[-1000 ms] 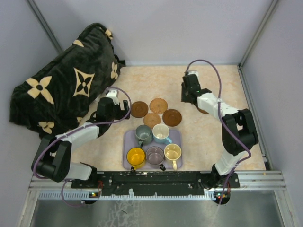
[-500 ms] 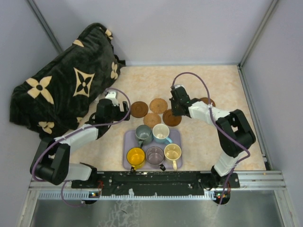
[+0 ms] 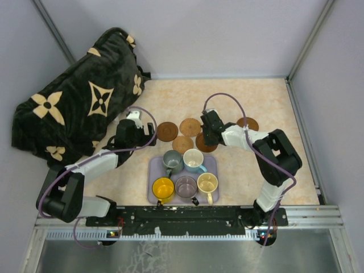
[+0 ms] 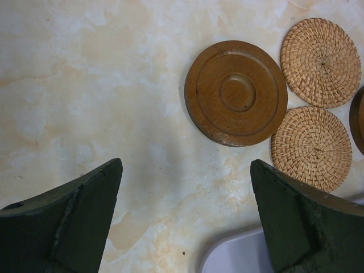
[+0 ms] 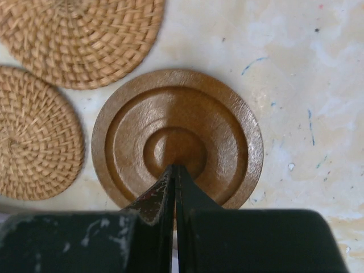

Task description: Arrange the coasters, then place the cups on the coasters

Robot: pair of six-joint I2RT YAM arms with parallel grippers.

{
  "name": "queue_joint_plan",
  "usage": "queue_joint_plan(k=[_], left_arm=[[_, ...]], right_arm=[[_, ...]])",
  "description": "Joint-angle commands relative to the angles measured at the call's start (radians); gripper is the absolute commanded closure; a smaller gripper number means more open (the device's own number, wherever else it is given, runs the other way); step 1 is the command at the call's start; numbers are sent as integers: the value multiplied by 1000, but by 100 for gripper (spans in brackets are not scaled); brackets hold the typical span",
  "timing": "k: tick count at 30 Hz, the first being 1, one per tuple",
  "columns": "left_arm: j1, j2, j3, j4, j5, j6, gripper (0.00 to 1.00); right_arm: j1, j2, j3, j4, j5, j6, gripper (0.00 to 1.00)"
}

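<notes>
Crowding the ringed wooden coaster (image 5: 227, 142) are two woven coasters (image 5: 79, 34); a lavender tray (image 3: 211, 164) of five mugs (image 3: 185, 185) lies nearby. The right gripper (image 5: 173, 170), pinched fully closed on nothing, hangs over that coaster's centre; the left gripper (image 4: 186, 168) gapes wide near a second wooden coaster (image 4: 236, 94).

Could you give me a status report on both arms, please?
Left hand open. Right hand shut, tips over dark coaster. Cups on tray. Nothing blocking.

The desk (image 3: 227, 96) is bare far of the coasters (image 3: 190, 126); dark blanket (image 3: 79, 96) blocks far left, cup tray (image 3: 154, 173) near middle
</notes>
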Motion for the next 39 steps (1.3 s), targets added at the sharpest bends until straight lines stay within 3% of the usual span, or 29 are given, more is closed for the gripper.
queue_joint_plan(k=[1, 15, 39], left_arm=[[-6, -1, 4, -9, -14, 11, 0], [-7, 9, -4, -8, -35, 18, 0], [-6, 29, 1, -6, -40, 25, 0]], right_arm=[[2, 68, 49, -68, 113, 26, 100], [-183, 154, 137, -89, 154, 32, 100], [-225, 275, 296, -104, 162, -21, 100]])
